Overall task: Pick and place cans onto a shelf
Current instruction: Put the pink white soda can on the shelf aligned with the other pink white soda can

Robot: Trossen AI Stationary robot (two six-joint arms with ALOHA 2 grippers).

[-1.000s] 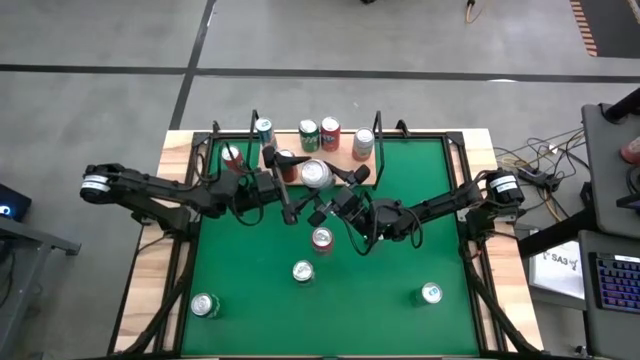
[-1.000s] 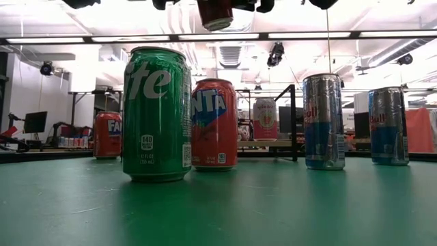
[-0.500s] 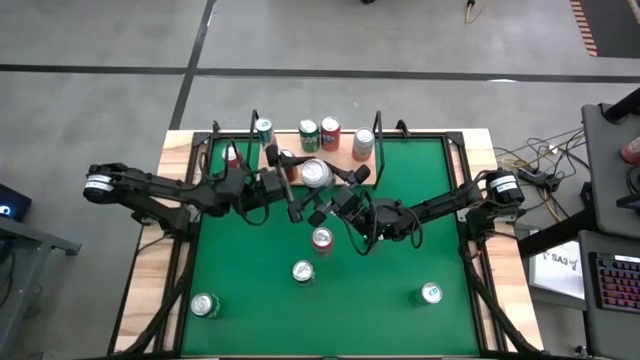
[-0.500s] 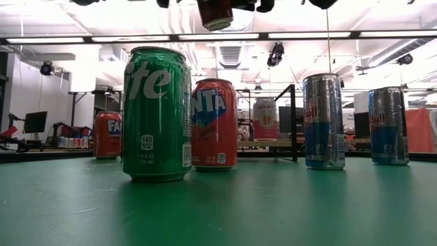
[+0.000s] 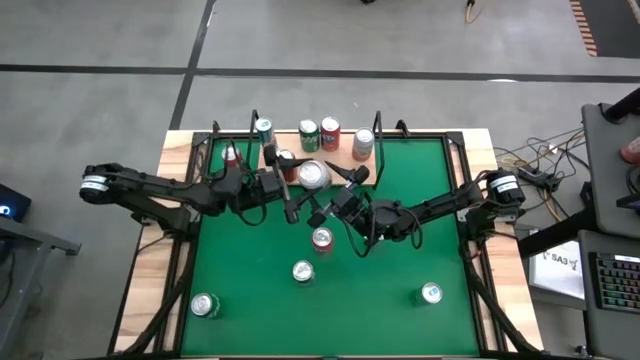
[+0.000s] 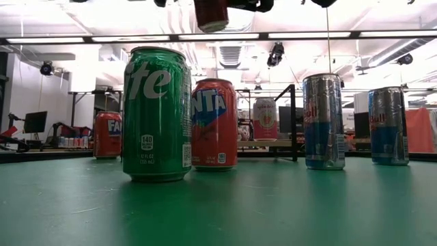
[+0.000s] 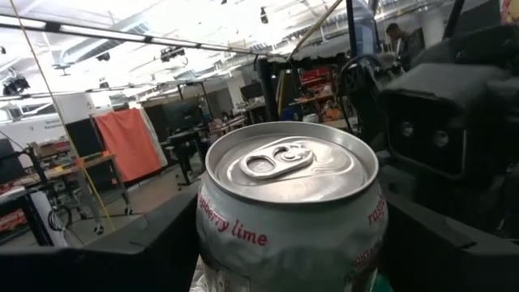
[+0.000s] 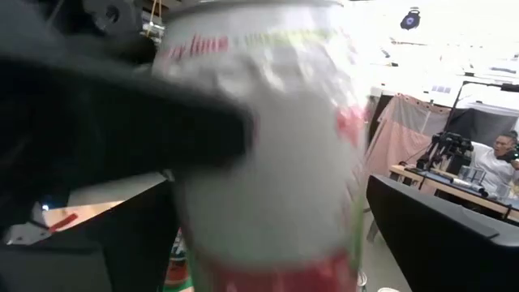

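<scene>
Raspberry-lime can (image 7: 288, 211), silver-topped with a white body and red base, hangs upright in the air above the green worktop (image 5: 400, 250), just in front of the shelf (image 5: 345, 151); sits between both pincers at once.

Looks light, thin-walled and easily dented; smooth and probably slippery; likely best taken at mid-body across the width, squeezed only moderately and kept upright; rim and base stiffer than the wall.

Left pincer (image 5: 297, 186) appears clamped on the can's sides; right pincer (image 5: 331, 196) sits close against the same can, grip impossible to tell.

Five cans (image 5: 330, 131) stand along the shelf; five more (image 5: 303, 270) wait scattered on the worktop, well apart.
</scene>
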